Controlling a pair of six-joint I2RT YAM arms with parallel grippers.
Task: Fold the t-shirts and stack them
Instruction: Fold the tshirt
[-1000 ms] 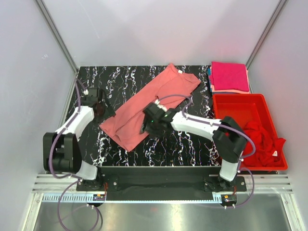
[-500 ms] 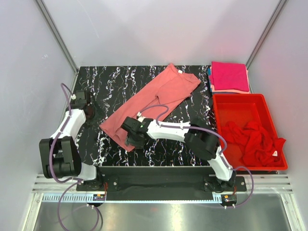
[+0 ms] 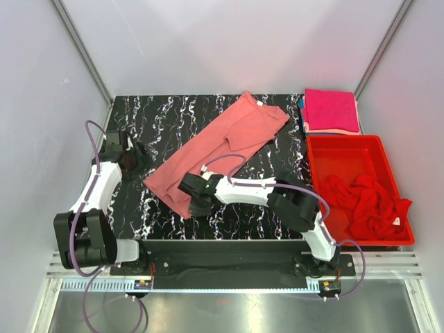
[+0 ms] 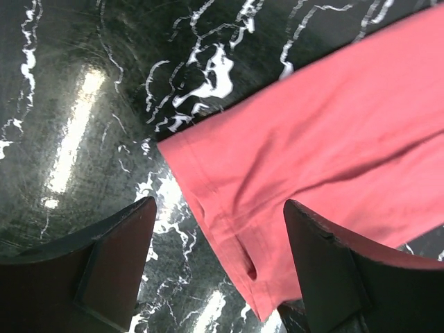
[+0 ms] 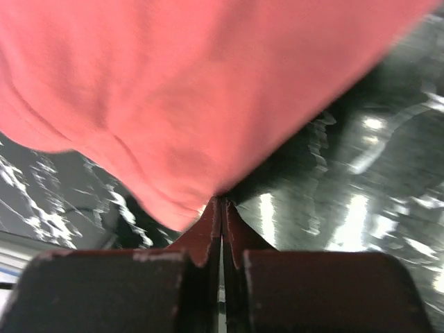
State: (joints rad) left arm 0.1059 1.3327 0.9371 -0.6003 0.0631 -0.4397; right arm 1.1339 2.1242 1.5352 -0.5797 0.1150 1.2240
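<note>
1. Placement: the salmon shirt (image 3: 222, 146) lies as a long strip across the bench (image 3: 159, 114), running from near left to far right. Its collar is at the far end and its hem at the near end.
2. The right end effector (image 3: 198, 205) is at the near corner of the hem. In its wrist view the fingers are pressed together and pinch only a thin bit of cloth at their very tips.
3. The left end effector (image 4: 218, 205) sits at the left corner of the hem with its fingers spread. They stand on either side of the edge and hold nothing.
4. A folded magenta shirt (image 3: 331, 109) sits on the stack at the far right. Red shirts (image 3: 368, 205) lie crumpled in the bin (image 3: 347, 141) on the right.
5. Risk: so shallow a pinch could let the hem slip free once the cloth is lifted or dragged.
6. Risk: with just one corner held, raising the hem would probably twist the strip and leave a crooked fold.
7. Risk: if the left fingers close too far out from the edge, they could meet bare bench instead of cloth.
8. Risk: the loose layers at the far end look bunched, so a pull from the near end might spread that wrinkle.
</note>
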